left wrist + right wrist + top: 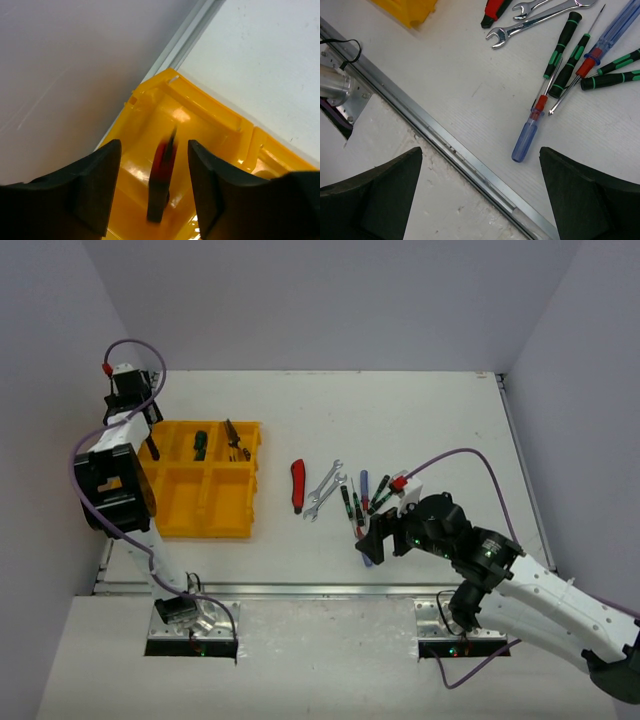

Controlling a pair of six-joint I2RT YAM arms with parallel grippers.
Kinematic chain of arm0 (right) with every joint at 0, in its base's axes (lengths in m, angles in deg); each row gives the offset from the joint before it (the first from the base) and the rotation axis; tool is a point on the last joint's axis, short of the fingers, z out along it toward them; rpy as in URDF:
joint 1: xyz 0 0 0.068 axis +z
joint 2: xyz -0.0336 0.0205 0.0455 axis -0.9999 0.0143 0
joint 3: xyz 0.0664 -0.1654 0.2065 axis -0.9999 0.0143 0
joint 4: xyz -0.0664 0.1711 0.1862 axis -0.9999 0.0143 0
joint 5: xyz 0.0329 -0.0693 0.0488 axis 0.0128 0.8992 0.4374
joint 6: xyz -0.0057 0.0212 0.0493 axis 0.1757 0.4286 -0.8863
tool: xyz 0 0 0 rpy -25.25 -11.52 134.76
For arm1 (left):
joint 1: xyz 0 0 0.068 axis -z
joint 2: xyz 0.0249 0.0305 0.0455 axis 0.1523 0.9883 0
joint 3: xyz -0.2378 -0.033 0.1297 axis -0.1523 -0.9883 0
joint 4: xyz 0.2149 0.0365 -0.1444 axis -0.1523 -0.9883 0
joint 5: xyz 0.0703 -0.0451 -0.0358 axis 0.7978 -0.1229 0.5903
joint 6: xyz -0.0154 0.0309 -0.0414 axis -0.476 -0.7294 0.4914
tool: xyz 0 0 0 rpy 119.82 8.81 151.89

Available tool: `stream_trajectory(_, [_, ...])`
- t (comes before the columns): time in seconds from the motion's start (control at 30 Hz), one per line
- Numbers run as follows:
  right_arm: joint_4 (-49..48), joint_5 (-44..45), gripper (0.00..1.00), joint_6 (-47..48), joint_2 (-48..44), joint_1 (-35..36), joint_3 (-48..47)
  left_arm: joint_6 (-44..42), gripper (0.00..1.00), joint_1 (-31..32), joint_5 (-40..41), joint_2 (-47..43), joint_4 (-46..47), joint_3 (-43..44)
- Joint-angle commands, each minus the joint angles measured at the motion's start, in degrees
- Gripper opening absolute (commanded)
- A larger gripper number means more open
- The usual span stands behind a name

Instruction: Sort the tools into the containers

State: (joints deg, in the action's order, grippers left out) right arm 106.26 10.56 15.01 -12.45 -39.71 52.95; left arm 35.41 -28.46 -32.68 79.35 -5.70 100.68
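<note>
Red-black item [161, 172] untouched between left tool's [155, 145] fingers [95, 185]

White arms [560, 595], purple cables [470, 452], black left tool [155, 145].

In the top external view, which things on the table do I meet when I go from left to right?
The yellow tray, with a green-handled tool and then pliers inside it → red-handled knife → two silver wrenches → bunch of screwdrivers.
</note>
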Motion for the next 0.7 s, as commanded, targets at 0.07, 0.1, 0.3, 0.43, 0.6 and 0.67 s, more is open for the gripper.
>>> stream_trajectory(0.07, [-3.15,1.24,0.99,0.48,3.60,-0.08,-1.09,8.80,0.91,-0.33,1.65,-5.14,-3.91,5.27])
stream_trajectory(0.1, [-3.18,1.66,0.99,0.20,4.73,-0.08,-1.45,10.37,0.95,-0.34,2.09,-6.32,-5.83,6.36])
stream_trajectory(0.3, [-2.87,6.31,0.99,-6.74,20.61,0.01,-9.66,24.01,1.00,-0.25,-4.71,-25.32,-17.84,6.30])
stream_trajectory(0.43, [-3.86,7.58,0.99,-11.36,36.73,0.22,-19.26,26.47,1.00,0.41,-18.69,-44.09,-16.31,-9.21])
stream_trajectory(0.6, [-1.67,16.08,0.98,-12.36,54.11,2.60,-33.71,24.45,1.00,0.98,-27.85,-65.35,-14.62,-29.42])
stream_trajectory(0.67, [-0.34,18.23,0.96,-11.60,61.24,3.12,-41.58,22.82,1.00,1.45,-29.25,-71.69,-15.97,-32.98])
